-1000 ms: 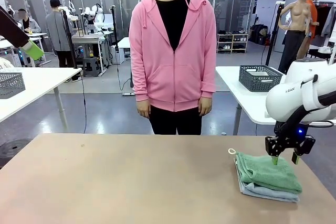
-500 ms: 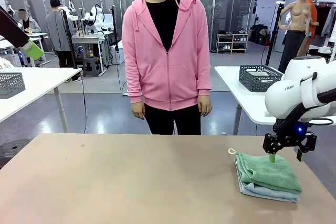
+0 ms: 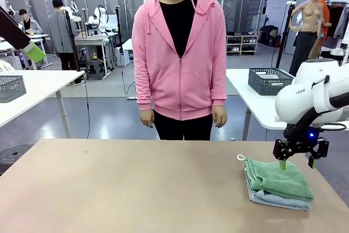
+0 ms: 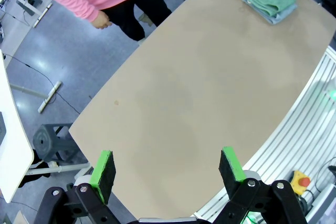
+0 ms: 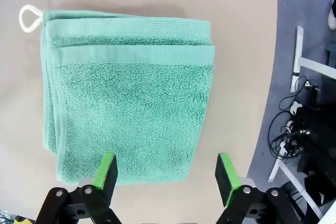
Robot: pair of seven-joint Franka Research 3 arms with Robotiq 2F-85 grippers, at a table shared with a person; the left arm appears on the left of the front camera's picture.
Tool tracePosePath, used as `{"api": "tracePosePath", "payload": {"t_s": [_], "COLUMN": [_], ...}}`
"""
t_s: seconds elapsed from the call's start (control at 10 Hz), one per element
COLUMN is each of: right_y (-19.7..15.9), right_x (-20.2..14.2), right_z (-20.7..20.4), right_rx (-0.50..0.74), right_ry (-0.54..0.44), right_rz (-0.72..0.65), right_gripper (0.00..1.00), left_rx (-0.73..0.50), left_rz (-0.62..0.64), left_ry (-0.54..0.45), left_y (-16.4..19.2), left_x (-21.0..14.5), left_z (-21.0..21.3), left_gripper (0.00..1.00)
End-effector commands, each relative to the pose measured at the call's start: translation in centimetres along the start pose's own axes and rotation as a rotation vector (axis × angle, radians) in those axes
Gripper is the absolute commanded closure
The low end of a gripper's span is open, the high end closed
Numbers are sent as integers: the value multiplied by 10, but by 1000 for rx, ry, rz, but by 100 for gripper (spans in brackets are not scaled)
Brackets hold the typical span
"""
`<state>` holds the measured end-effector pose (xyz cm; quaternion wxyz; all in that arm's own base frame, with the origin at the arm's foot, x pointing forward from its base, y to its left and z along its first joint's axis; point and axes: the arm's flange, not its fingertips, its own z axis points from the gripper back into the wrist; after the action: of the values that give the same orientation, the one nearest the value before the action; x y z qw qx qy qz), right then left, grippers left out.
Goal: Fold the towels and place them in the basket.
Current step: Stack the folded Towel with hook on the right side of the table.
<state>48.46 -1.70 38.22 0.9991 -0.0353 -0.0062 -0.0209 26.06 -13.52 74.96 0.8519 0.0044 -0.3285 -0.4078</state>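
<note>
At the near right of the tabletop [image 3: 136,189], about 4 o'clock from its middle, lie the two folded towels: the green towel [image 3: 278,178] on top of the blue-grey towel [image 3: 275,199], with a white loop [image 3: 240,157] at the far left corner. The right hand [image 3: 297,163] hovers just above the near part of the stack, released and holding nothing; compared with a second ago it has risen a little and its fingers stand wider. I judge it has just let go, so folding seems done. The basket of the task I cannot find on this tabletop. The left hand [image 4: 167,169] hangs high, wide open and empty. At 12 o'clock, the person [image 3: 180,58] stands with arms down.
</note>
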Motion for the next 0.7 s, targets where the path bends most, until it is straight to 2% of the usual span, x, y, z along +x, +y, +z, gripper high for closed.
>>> {"api": "tracePosePath", "payload": {"t_s": [0.0, 0.4, 0.6], "right_y": [0, 0, -12], "right_x": [-1, 0, -51], "right_z": [-2, 0, 109], "right_rx": [3, 0, 88], "right_ry": [-12, 0, -12], "right_rz": [3, 0, 124], "right_gripper": [6, 6, 6], "left_rx": [-3, -3, -3], "left_rz": [3, 3, 3], "left_ry": [-2, -2, -2], "left_y": [-1, -1, -1], "left_x": [0, 0, 0], "left_z": [0, 0, 0], "left_gripper": [0, 0, 0]}}
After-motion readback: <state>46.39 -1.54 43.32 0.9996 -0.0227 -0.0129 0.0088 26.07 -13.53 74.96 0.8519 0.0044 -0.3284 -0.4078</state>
